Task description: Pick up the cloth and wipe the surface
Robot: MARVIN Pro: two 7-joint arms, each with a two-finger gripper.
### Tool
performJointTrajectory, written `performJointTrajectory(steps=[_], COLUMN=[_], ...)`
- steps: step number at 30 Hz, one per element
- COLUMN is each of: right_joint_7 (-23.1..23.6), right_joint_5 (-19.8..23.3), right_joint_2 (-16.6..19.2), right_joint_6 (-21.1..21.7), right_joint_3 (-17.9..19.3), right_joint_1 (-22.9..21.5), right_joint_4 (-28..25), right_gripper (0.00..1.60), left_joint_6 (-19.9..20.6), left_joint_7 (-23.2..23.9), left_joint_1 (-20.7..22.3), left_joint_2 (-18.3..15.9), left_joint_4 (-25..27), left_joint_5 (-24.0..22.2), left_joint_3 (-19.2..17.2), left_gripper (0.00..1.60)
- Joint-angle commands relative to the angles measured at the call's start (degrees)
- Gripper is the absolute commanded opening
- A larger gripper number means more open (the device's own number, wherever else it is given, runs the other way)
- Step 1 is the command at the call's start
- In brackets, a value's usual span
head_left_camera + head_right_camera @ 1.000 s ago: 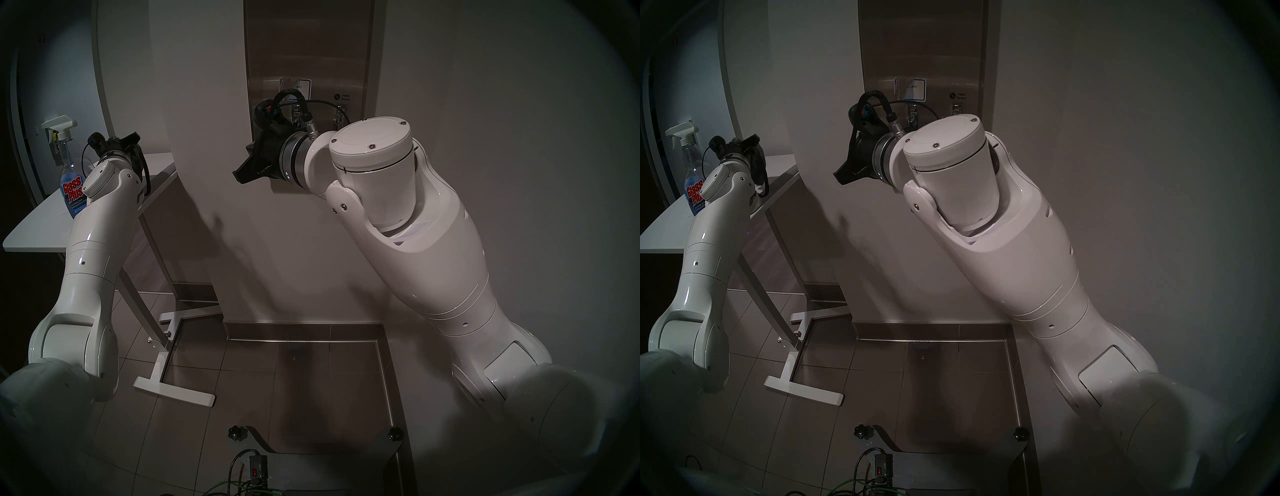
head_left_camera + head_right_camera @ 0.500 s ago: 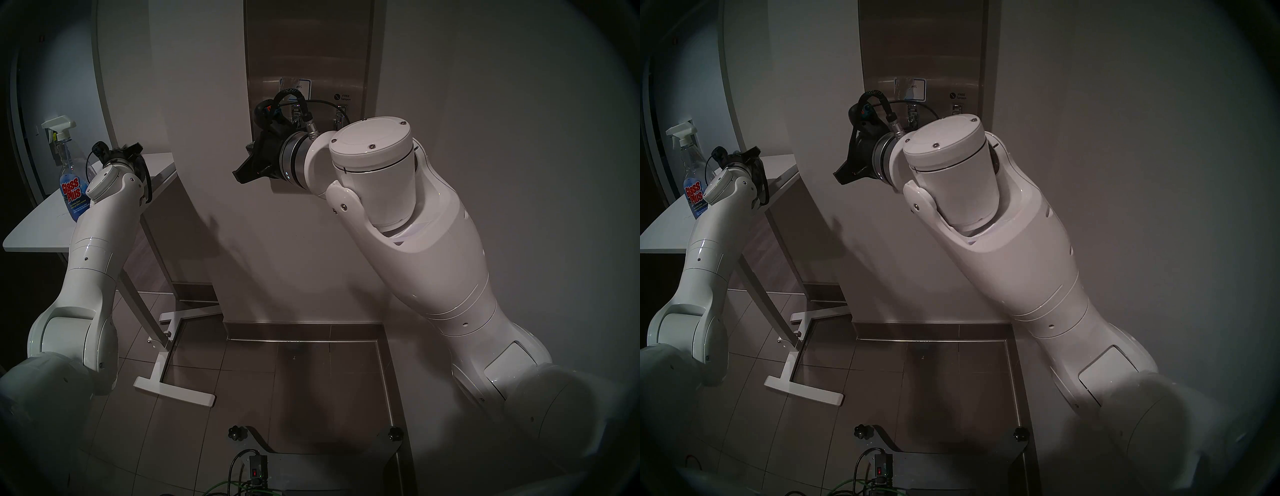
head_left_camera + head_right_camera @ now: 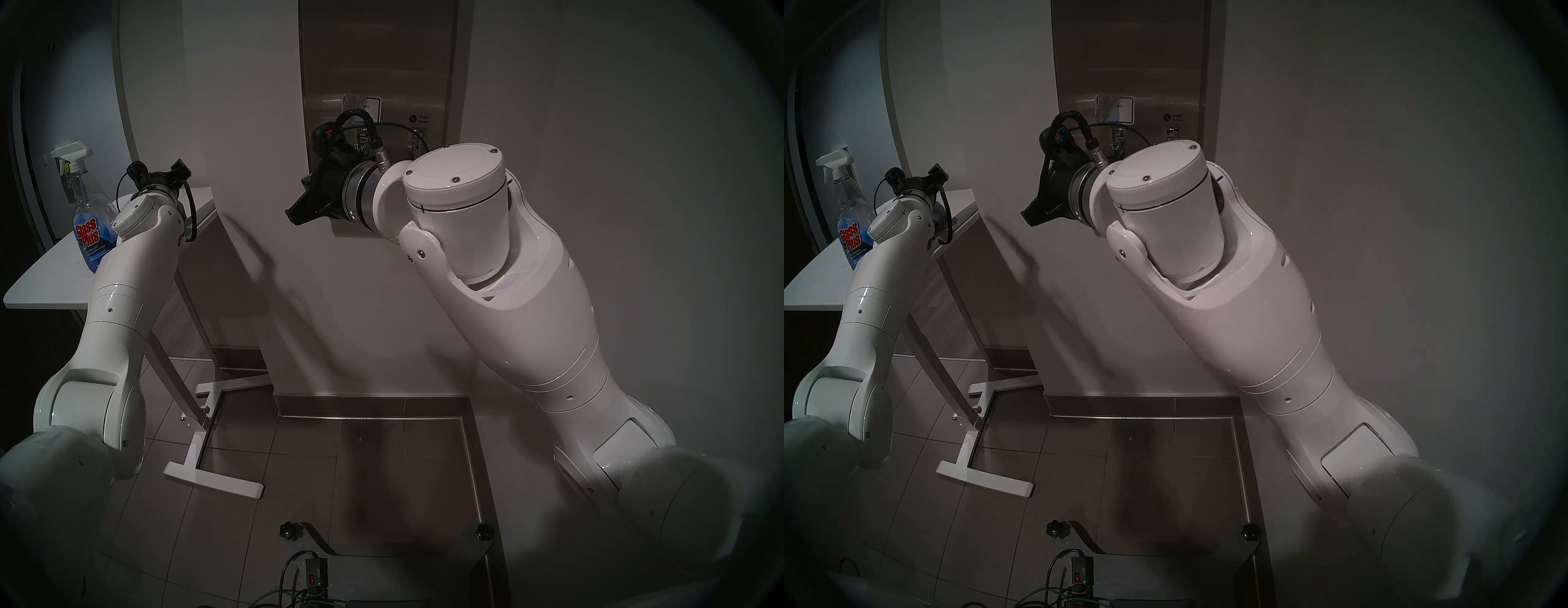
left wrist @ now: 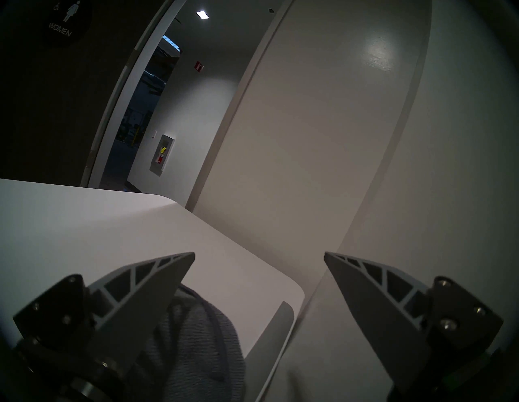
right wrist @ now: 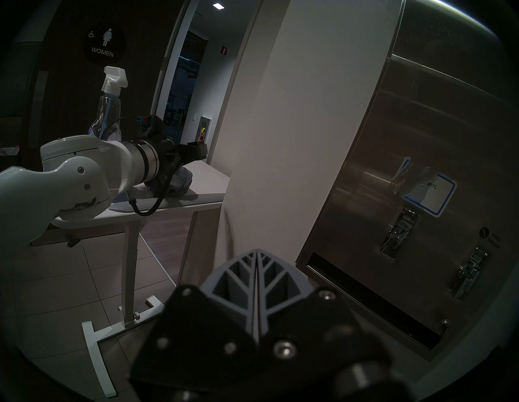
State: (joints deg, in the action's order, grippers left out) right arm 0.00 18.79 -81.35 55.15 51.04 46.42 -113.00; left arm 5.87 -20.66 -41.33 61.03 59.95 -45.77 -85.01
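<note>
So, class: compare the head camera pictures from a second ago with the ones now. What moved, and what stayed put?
The left gripper swung rightward over the table, toward the wall; it is open, with the cloth lying under it. The right gripper, the spray bottle and the dispenser panel stayed as they were.

cloth (image 4: pixel 193 345) partly hidden behind left tool finger, cut by frame bottom

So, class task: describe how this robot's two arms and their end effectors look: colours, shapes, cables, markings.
Both arms are glossy white, rounded shells with small dark screws and thin seam lines. Each wrist ends in a silver metal ring and a black housing with a looping black cable. The left end effector and right end effector have grey, pointed fingers with triangular lattice cut-outs, bolted to black mounts.
</note>
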Motion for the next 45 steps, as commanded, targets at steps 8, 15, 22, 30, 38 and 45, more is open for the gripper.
performJointTrajectory(steps=[8, 15, 22, 30, 38, 45], right_joint_7=[-0.5, -3.24, -10.69, -18.06, -24.36, -31.0], right_joint_5=[-0.41, -1.89, -5.23, -9.96, -15.96, -17.11], right_joint_2=[-0.39, -0.81, -2.73, -5.97, -8.99, -11.22], right_joint_6=[-0.19, -0.16, -0.15, -0.15, -0.15, -0.15], right_joint_3=[0.58, 0.81, 2.01, 4.24, 6.02, 5.21], right_joint_1=[-1.07, -0.37, 1.59, 4.06, 7.29, 10.56], right_joint_4=[-1.2, -1.44, -1.85, -2.49, -3.55, -5.6], right_gripper=[1.6, 1.6, 1.6, 1.6, 1.6, 1.6], left_joint_6=[0.35, 2.49, 4.13, 3.96, 0.5, -3.35], left_joint_7=[9.38, 16.17, 21.01, 24.64, 25.02, 24.06], left_joint_1=[4.99, 2.11, -1.24, -3.9, -6.66, -8.8], left_joint_2=[2.01, 1.84, 1.44, 1.39, 3.35, 5.75], left_joint_4=[9.42, 14.29, 17.65, 18.84, 19.77, 19.8], left_joint_5=[-3.64, -8.22, -12.32, -13.62, -13.65, -12.65], left_joint_3=[1.99, 2.22, 1.42, 1.15, 1.06, 1.94], left_gripper=[1.6, 1.6, 1.6, 1.6, 1.6, 1.6])
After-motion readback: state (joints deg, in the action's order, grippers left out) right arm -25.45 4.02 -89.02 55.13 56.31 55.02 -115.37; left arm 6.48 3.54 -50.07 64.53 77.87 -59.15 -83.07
